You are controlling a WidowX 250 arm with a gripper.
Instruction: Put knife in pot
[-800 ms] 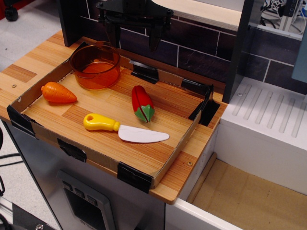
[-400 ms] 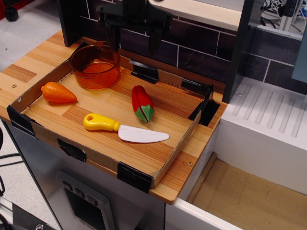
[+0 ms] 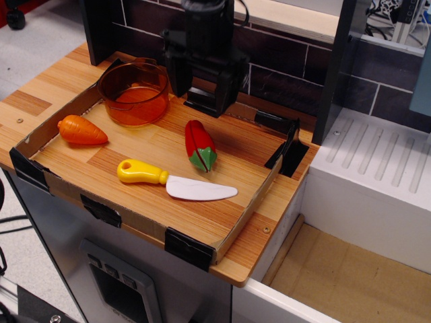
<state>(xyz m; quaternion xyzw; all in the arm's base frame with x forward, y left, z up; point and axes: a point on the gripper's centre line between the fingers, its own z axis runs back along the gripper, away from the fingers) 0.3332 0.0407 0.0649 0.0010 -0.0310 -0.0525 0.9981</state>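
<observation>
The claw hangs open and empty at the far side of the surface, just right of the pot. The knife lies near of it, long axis left-right, yellow handle at the left end.

A wooden counter holds a shallow cardboard tray. A black gripper hangs with open jaws over the tray's back edge, just beside the pot in the back left corner. Open wood lies around the knife near the front edge, with clear room above it. A red toy vegetable lies between knife and gripper. A carrot sits at the left edge, apart from the knife handle.
</observation>
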